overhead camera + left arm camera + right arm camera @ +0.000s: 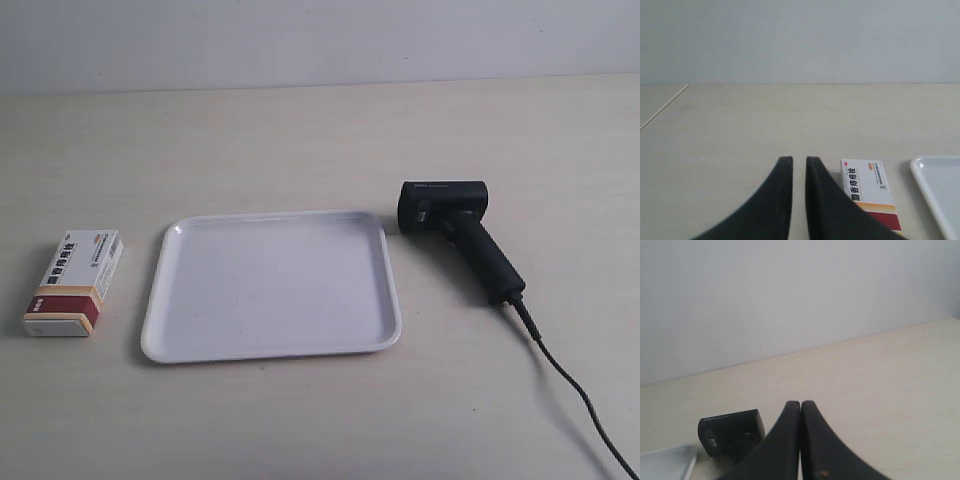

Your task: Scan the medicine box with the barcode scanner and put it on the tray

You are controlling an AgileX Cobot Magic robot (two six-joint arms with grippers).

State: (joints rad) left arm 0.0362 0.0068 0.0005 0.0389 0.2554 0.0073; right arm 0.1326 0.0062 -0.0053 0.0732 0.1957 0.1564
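Medicine box (75, 283) flat at left of exterior frame, apart from tray (270, 285); barcode scanner (455, 225) at right. Left gripper (799, 159) barely apart, empty, near box; right gripper (800, 402) pressed together. Widen left first, then straddle box's long sides squarely.

The table (300, 420) is a pale beige surface with a faint, fine wood grain, matte and evenly lit. It fills most of the exterior view and runs back to a wall (300, 40), meeting it in a straight, soft line. The wall is plain and light grey-white. In the left wrist view a thin pale line (665, 106) crosses the table at a slant. It may be a seam or the table's edge; the view is too soft to tell. In the right wrist view a few tiny dark specks (713, 314) dot the wall.
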